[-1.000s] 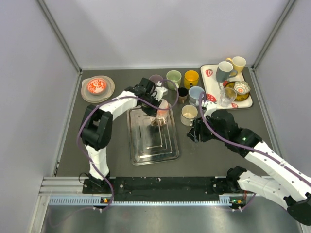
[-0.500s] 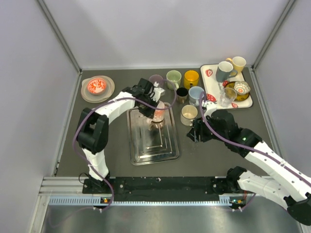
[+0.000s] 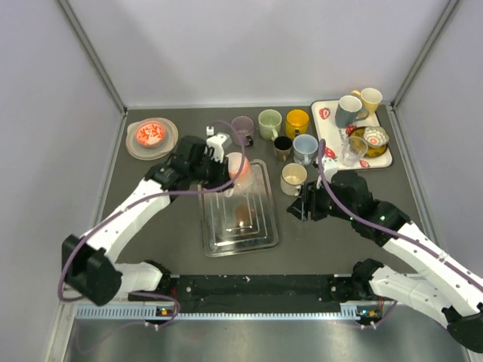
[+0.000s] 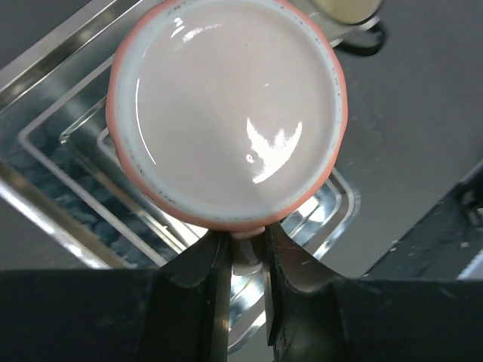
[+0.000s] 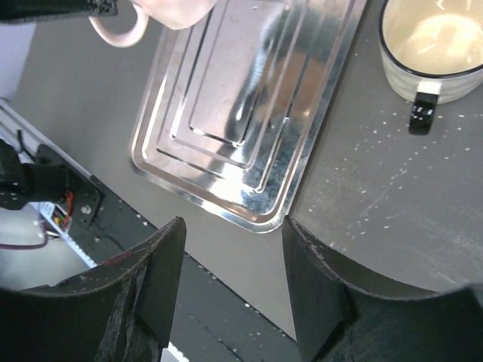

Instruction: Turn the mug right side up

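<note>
Near side first: the right end effector [image 5: 234,226] hovers over the counter [image 3: 317,241] off the tray's [image 3: 256,226] right edge, jaws standing wide with nothing between them.

Now the tray itself, mid-counter, bare steel. Above its far left part hangs the mug [image 4: 226,113], and the left end effector [image 4: 245,253] has it, fingers [image 4: 215,264] pinched narrow on the handle. The mug looks lifted clear, touching nothing below.

The step in hand, I'd say, is the roll: turn the wrist until the mouth faces up. Do it at this height so the rim can't clip the steel. Go slowly, because a handle pinch is a small hold and a glazed loop could pivot between the pads. Level it fully before lowering, then set it flat on the tray, not across one of the stepped ridges.

The mug: coral-pink outside and glossy, with a pale pink round face ringed in white turned to the wrist camera. Base or inside, I can't settle. The handle is a pale pink loop.

Beyond, a cream mug [image 5: 430,45] stands just off the tray's far right corner, and cups [image 3: 269,121] line the far edge, near enough to mind on the swing.
</note>
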Motion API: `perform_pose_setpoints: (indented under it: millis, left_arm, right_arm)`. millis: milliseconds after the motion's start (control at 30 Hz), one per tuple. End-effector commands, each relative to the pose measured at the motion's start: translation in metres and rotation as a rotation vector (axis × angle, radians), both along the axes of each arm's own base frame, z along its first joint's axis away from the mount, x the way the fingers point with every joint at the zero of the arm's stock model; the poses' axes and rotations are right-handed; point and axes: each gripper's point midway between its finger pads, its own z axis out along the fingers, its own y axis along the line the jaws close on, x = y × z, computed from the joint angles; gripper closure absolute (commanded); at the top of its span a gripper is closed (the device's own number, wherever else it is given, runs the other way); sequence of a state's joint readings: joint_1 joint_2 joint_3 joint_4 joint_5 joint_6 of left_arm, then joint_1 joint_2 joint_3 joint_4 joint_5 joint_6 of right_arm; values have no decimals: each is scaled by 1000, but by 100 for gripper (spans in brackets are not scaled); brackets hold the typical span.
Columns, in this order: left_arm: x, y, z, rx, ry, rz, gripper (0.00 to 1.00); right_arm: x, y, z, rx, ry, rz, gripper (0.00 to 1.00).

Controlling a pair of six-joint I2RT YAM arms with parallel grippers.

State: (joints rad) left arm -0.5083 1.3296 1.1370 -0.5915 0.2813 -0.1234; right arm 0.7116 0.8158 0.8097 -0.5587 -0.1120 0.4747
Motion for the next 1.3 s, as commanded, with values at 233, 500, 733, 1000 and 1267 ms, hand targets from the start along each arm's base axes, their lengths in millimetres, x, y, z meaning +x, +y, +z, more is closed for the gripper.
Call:
perform_pose_setpoints:
  millis: [233, 500, 733, 1000, 1267]
  left_arm:
    - [-48, -50, 124, -788, -175, -79, 100]
    - [-69, -32, 159, -1251, -219, -9, 100]
    - [-82, -29, 165, -1372, -227, -13, 100]
    - [-97, -36, 175, -1401, -195, -78, 100]
    - [-106, -46, 175, -1385, -176, -118, 100]
  right_arm:
    - [-13, 40, 39, 327, 6, 82, 42]
    - [-36, 71, 55, 573, 74, 252, 30]
    - [-37, 86, 62, 696, 109, 306, 27]
    - [-27, 94, 74, 767, 79, 309, 27]
    - [-19, 103, 97, 806, 48, 335, 28]
